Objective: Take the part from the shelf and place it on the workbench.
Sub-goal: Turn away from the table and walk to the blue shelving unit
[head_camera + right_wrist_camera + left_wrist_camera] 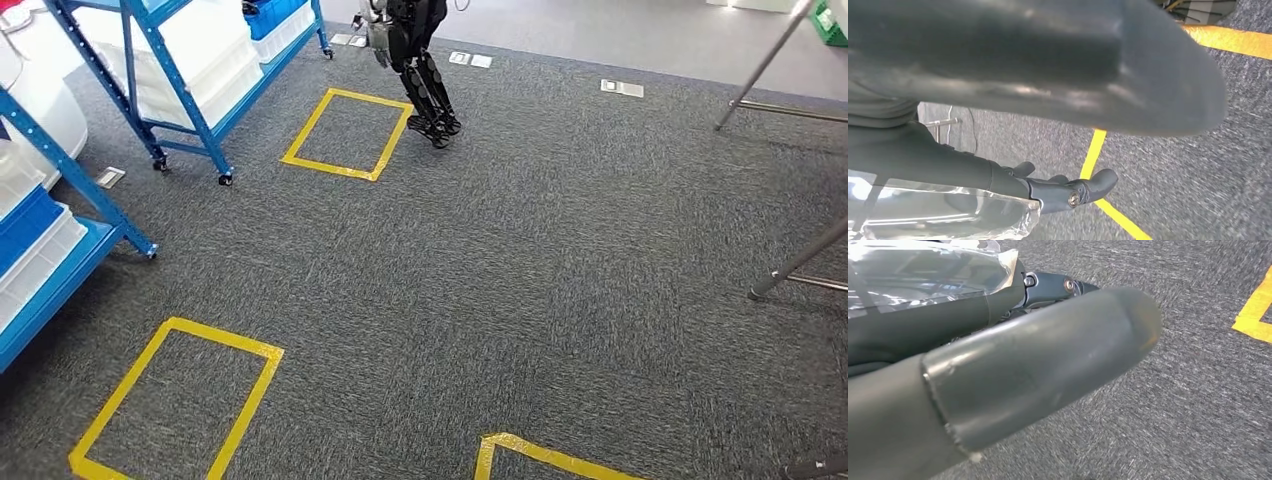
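My left hand [998, 355] hangs over grey carpet, its thick thumb apart from the dark fingers [1055, 287], with nothing between them. Over the same carpet, my right hand [1013, 65] has its thumb spread from lightly curled fingers [1083, 190], and it holds nothing. Clear film covers the back of each hand. Two blue shelves stand at the left of the head view, a near one [60, 270] and a farther one on wheels [190, 110]. Both carry white and blue bins. I cannot make out a part in them.
Another humanoid robot [420, 70] stands on the carpet at the top centre. Yellow tape squares [347, 132] [175, 400] mark the floor, and a third corner [540, 455] lies at the bottom. Slanted metal legs [795, 265] [765, 65] stand at the right.
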